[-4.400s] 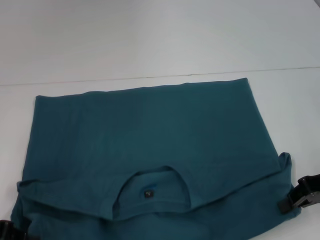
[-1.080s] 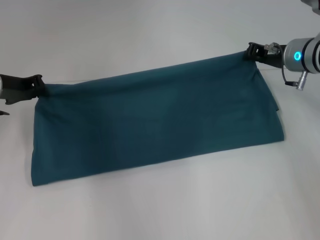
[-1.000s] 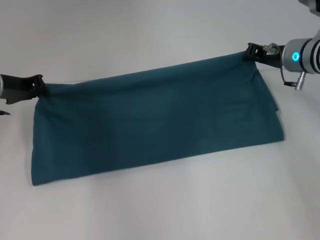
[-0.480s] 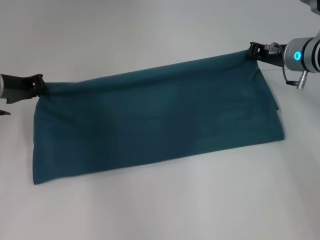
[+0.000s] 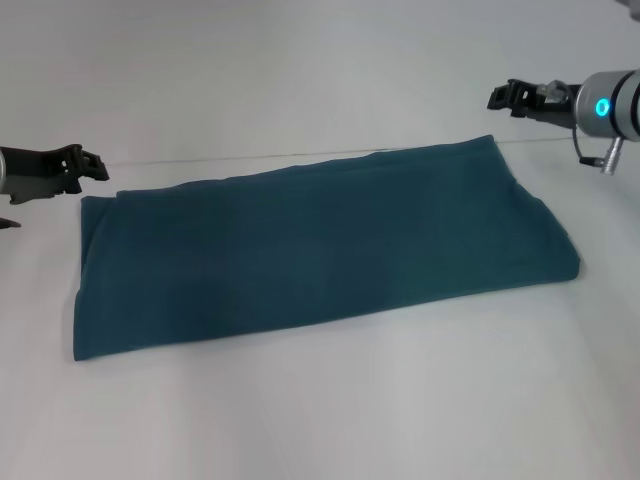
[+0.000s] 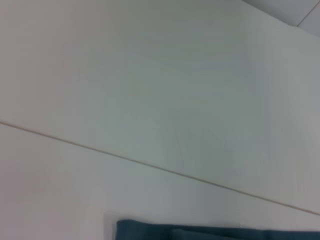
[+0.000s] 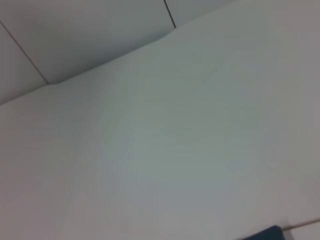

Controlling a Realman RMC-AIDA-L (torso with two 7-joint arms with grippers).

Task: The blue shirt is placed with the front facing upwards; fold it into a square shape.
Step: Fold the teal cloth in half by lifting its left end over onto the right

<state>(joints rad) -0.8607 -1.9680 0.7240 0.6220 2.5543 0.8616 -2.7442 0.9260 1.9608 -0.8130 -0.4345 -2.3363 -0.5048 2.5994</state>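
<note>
The blue shirt (image 5: pixel 320 250) lies flat on the white table as a long folded band, running from near left to far right. No lettering or neck shows. My left gripper (image 5: pixel 92 165) hovers open just beyond the band's far left corner, holding nothing. Above and slightly past the far right corner, my right gripper (image 5: pixel 500 95) is open and also apart from the cloth. In the left wrist view only a strip of the blue shirt (image 6: pixel 210 232) shows. In the right wrist view just a corner of the blue shirt (image 7: pixel 265 234) shows.
A thin seam (image 5: pixel 300 153) crosses the white table (image 5: pixel 320 400) right behind the shirt's far edge. Bare tabletop extends in front of the shirt and behind the seam.
Both grippers held the shirt's far edge raised half a second ago. Now they have let go, the edge has dropped flat, and both grippers have stayed almost where they were.
</note>
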